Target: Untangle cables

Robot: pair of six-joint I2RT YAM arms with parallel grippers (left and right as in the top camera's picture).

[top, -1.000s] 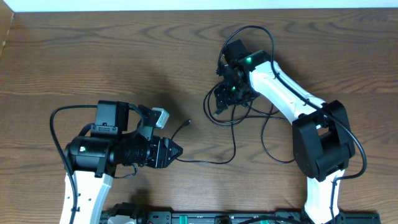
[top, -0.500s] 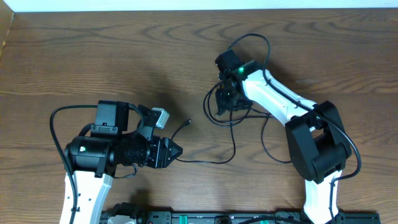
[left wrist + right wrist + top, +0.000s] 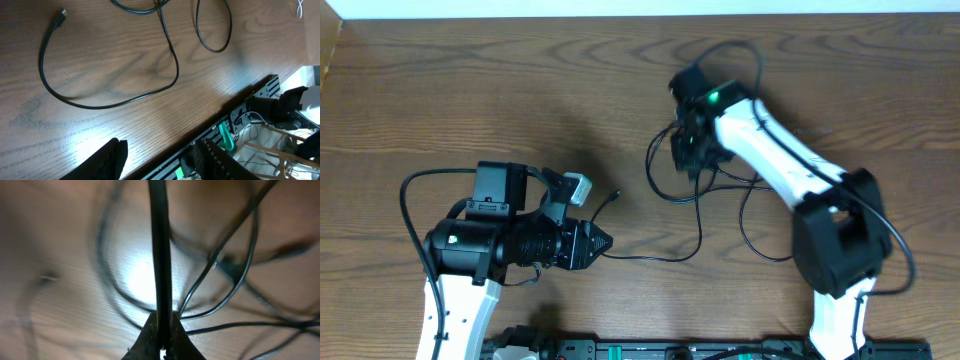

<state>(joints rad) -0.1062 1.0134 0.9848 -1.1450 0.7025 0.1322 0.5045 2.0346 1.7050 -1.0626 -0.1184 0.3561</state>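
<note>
The black cables (image 3: 698,190) lie in a loose tangle right of the table's middle. One long strand (image 3: 105,102) trails left across the wood and ends in a small plug (image 3: 63,12), also seen as the plug (image 3: 617,193) from overhead. My right gripper (image 3: 692,150) hovers over the tangle. In the right wrist view, the right gripper (image 3: 162,332) is shut on a black cable (image 3: 160,255) that runs straight up from its tips, with more loops blurred beneath. My left gripper (image 3: 165,160) stands open near the front edge, with nothing between its fingers; the strand lies ahead of it.
The table's front edge with a black rail (image 3: 260,92) runs just behind my left gripper. Thick black arm wires loop by the left arm (image 3: 410,190) and over the right arm (image 3: 745,55). The far table edge (image 3: 640,17) meets a white wall.
The right gripper has shut on a black cable and shifted slightly over the tangle. The long strand's plug end has crept a little to the left. The left arm has not moved.
</note>
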